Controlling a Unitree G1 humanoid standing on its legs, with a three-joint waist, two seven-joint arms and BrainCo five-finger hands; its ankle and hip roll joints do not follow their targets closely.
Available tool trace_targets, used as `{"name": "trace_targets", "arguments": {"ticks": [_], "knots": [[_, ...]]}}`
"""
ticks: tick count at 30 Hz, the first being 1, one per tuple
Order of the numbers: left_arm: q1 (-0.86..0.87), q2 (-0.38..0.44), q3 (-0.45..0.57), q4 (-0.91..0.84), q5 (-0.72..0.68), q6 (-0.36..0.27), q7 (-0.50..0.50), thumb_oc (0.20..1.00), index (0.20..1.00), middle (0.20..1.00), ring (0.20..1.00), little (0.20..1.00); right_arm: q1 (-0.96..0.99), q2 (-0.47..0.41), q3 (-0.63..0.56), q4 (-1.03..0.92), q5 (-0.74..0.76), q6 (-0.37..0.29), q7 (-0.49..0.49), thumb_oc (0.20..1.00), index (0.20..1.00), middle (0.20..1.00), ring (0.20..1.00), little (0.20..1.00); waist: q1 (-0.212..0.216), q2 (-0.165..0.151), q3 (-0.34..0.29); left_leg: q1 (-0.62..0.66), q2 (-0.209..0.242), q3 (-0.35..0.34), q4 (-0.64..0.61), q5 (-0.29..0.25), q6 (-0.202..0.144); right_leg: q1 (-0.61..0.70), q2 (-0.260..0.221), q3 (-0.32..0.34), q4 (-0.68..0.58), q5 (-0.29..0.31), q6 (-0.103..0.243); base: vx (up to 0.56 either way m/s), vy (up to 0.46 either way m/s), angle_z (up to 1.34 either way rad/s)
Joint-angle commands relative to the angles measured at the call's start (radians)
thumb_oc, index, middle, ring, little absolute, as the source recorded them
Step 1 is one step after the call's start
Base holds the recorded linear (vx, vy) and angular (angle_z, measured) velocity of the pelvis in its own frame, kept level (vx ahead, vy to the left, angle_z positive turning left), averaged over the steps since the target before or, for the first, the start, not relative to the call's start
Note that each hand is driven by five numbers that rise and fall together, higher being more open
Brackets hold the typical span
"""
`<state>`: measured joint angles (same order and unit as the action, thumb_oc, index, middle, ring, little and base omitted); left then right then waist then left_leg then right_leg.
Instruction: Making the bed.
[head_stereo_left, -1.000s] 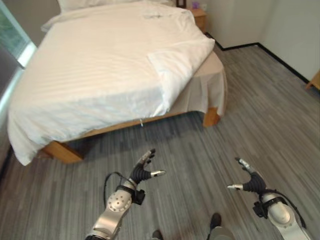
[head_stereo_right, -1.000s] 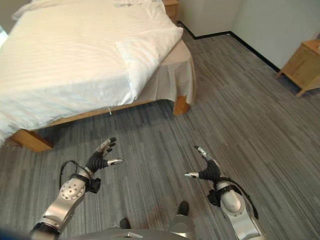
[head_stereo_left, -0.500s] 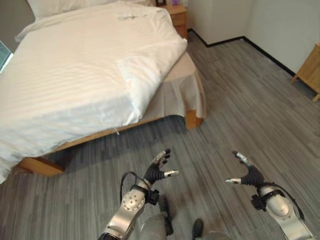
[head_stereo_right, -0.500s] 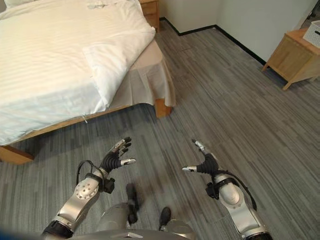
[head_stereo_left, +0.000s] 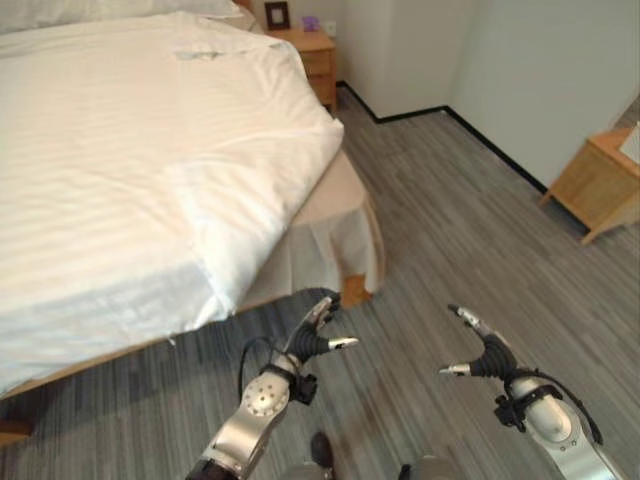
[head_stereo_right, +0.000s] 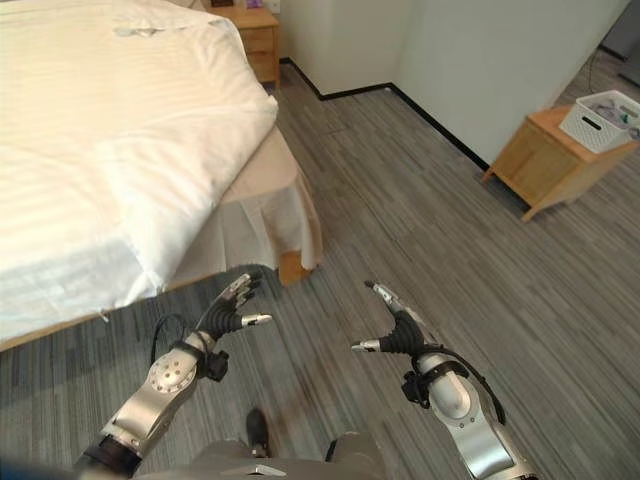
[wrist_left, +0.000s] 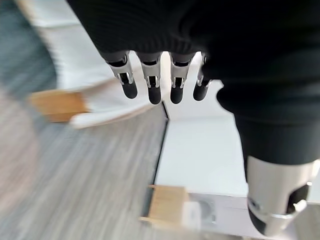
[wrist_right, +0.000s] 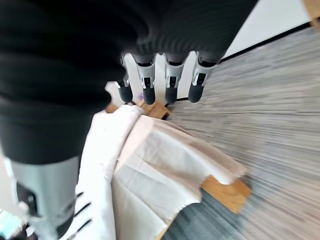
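The bed (head_stereo_left: 340, 215) is lying to the far left, its white duvet (head_stereo_left: 130, 170) folded back from the near right corner above a beige bed skirt (head_stereo_right: 265, 215). The left robot hand (head_stereo_left: 316, 332) is hovering over the grey floor (head_stereo_right: 420, 210) just before that corner, fingers spread and holding nothing. The right robot hand (head_stereo_left: 478, 350) is hanging further right, well apart from the bed, fingers likewise open and empty

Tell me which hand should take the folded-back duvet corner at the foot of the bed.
Left, probably. The left hand hangs open just below the duvet corner, next to the bed's leg. The right hand is also open but out over the bare floor, farther from the bed.
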<state>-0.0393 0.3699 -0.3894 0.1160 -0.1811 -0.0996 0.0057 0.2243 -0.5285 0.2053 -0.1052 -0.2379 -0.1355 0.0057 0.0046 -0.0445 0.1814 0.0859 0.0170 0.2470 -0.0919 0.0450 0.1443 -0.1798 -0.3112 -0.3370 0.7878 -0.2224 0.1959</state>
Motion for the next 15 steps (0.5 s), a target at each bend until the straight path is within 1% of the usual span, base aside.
{"name": "trace_targets", "arguments": {"ticks": [1, 2, 3, 4, 5, 6, 7, 8, 9, 11, 12, 13, 14, 15], "knots": [[0.011, 0.019, 0.009, -0.029, 0.003, -0.04, 0.019, 1.0, 1.0, 1.0, 1.0, 1.0, -0.056, 0.035, -0.044, 0.009, 0.031, -0.019, -0.017, 1.0, 1.0, 1.0, 1.0, 1.0, 0.008, -0.004, 0.011, -0.034, 0.047, 0.068, 0.005, 0.013, -0.158, 0.163, 0.049, -0.001, -0.421, 0.311, 0.024, 0.36, -0.209, 0.73], [0.006, 0.014, 0.002, -0.016, 0.004, -0.041, 0.02, 1.0, 1.0, 1.0, 1.0, 1.0, -0.055, 0.044, -0.034, 0.028, 0.047, -0.019, -0.016, 1.0, 1.0, 1.0, 1.0, 1.0, -0.004, -0.007, 0.006, -0.034, 0.045, 0.044, 0.005, 0.01, -0.166, 0.157, 0.1, 0.059, -0.539, 0.272, 0.01, 0.33, -0.208, 0.89], [0.007, 0.01, 0.004, -0.003, 0.001, -0.043, 0.022, 1.0, 1.0, 1.0, 1.0, 1.0, -0.054, 0.043, -0.033, 0.036, 0.052, -0.017, -0.019, 1.0, 1.0, 1.0, 1.0, 1.0, -0.014, -0.009, 0.0, -0.028, 0.047, 0.022, 0.005, 0.005, -0.174, 0.166, 0.144, 0.125, -0.641, 0.252, 0.003, 0.35, -0.226, 1.18], [0.001, 0.005, 0.011, 0.01, -0.002, -0.045, 0.026, 1.0, 1.0, 1.0, 1.0, 1.0, -0.049, 0.046, -0.03, 0.041, 0.052, -0.018, -0.023, 1.0, 1.0, 1.0, 1.0, 1.0, -0.022, -0.011, -0.005, -0.025, 0.05, 0.004, 0.005, -0.002, -0.182, 0.167, 0.161, 0.193, -0.733, 0.268, -0.001, 0.33, -0.208, 1.21], [-0.006, 0.002, 0.019, 0.018, -0.004, -0.047, 0.03, 1.0, 1.0, 1.0, 1.0, 1.0, -0.046, 0.048, -0.025, 0.05, 0.051, -0.016, -0.024, 1.0, 1.0, 1.0, 1.0, 1.0, -0.027, -0.012, -0.011, -0.02, 0.051, -0.009, 0.005, -0.01, -0.189, 0.16, 0.155, 0.222, -0.801, 0.291, 0.001, 0.3, -0.22, 1.19], [-0.012, 0.007, 0.032, 0.016, -0.004, -0.048, 0.032, 1.0, 1.0, 1.0, 1.0, 1.0, -0.045, 0.044, -0.026, 0.053, 0.043, -0.013, -0.022, 1.0, 1.0, 1.0, 1.0, 1.0, -0.028, -0.014, -0.018, -0.01, 0.055, -0.015, 0.005, -0.019, -0.198, 0.149, 0.139, 0.223, -0.847, 0.325, 0.01, 0.3, -0.226, 0.93], [-0.008, 0.009, 0.049, 0.009, -0.004, -0.049, 0.034, 1.0, 1.0, 1.0, 1.0, 1.0, -0.041, 0.045, -0.024, 0.057, 0.037, -0.01, -0.022, 1.0, 1.0, 1.0, 1.0, 1.0, -0.03, -0.012, -0.03, -0.001, 0.064, -0.02, 0.005, -0.03, -0.209, 0.128, 0.121, 0.207, -0.875, 0.358, 0.021, 0.34, -0.24, 0.8], [-0.002, 0.012, 0.068, 0.001, 0.003, -0.051, 0.042, 1.0, 1.0, 1.0, 1.0, 1.0, -0.034, 0.048, -0.025, 0.057, 0.031, -0.011, -0.022, 1.0, 1.0, 1.0, 1.0, 1.0, -0.028, -0.01, -0.035, 0.016, 0.071, -0.025, 0.005, -0.038, -0.218, 0.093, 0.108, 0.192, -0.875, 0.374, 0.03, 0.4, -0.241, 0.36], [0.007, 0.019, 0.086, -0.014, 0.005, -0.054, 0.045, 1.0, 1.0, 1.0, 1.0, 1.0, -0.027, 0.048, -0.024, 0.059, 0.025, -0.008, -0.019, 1.0, 1.0, 1.0, 1.0, 1.0, -0.036, -0.005, -0.043, 0.036, 0.077, -0.037, 0.005, -0.051, -0.227, 0.077, 0.097, 0.183, -0.875, 0.387, 0.036, 0.38, -0.226, 0.22], [0.013, 0.021, 0.105, -0.017, 0.009, -0.058, 0.049, 1.0, 1.0, 1.0, 1.0, 1.0, -0.013, 0.043, -0.021, 0.066, 0.006, -0.005, -0.013, 1.0, 1.0, 1.0, 1.0, 1.0, -0.04, -0.006, -0.041, 0.075, 0.086, -0.046, 0.005, -0.067, -0.239, 0.079, 0.078, 0.179, -0.875, 0.418, 0.045, 0.3, -0.259, 0.22], [0.013, 0.022, 0.118, -0.009, 0.021, -0.055, 0.052, 1.0, 1.0, 1.0, 1.0, 1.0, -0.008, 0.04, -0.019, 0.067, -0.003, 0.0, -0.004, 1.0, 1.0, 1.0, 1.0, 1.0, -0.037, -0.011, -0.041, 0.103, 0.092, -0.052, 0.005, -0.082, -0.246, 0.106, 0.079, 0.167, -0.875, 0.411, 0.042, 0.25, -0.318, 0.45], [0.014, 0.016, 0.119, -0.001, 0.021, -0.056, 0.054, 1.0, 1.0, 1.0, 1.0, 1.0, -0.003, 0.039, -0.02, 0.066, -0.005, -0.002, -0.001, 1.0, 1.0, 1.0, 1.0, 1.0, -0.037, -0.01, -0.044, 0.118, 0.099, -0.054, 0.005, -0.077, -0.251, 0.114, 0.078, 0.167, -0.875, 0.416, 0.039, 0.23, -0.322, 0.43], [0.016, 0.005, 0.127, 0.01, 0.021, -0.055, 0.061, 1.0, 1.0, 1.0, 1.0, 1.0, 0.002, 0.03, -0.024, 0.061, -0.009, -0.001, 0.002, 1.0, 1.0, 1.0, 1.0, 1.0, -0.033, 0.001, -0.048, 0.132, 0.116, -0.054, 0.005, -0.067, -0.263, 0.133, 0.083, 0.153, -0.875, 0.409, 0.034, 0.25, -0.441, 0.48], [0.027, -0.004, 0.139, 0.004, 0.009, -0.059, 0.065, 1.0, 1.0, 1.0, 1.0, 1.0, 0.011, 0.014, -0.045, 0.05, 0.004, -0.002, -0.003, 1.0, 1.0, 1.0, 1.0, 1.0, -0.03, 0.02, -0.046, 0.121, 0.139, -0.076, 0.092, -0.036, -0.269, 0.18, 0.107, 0.139, -0.875, 0.384, 0.01, 0.17, -0.343, 0.32]]}}
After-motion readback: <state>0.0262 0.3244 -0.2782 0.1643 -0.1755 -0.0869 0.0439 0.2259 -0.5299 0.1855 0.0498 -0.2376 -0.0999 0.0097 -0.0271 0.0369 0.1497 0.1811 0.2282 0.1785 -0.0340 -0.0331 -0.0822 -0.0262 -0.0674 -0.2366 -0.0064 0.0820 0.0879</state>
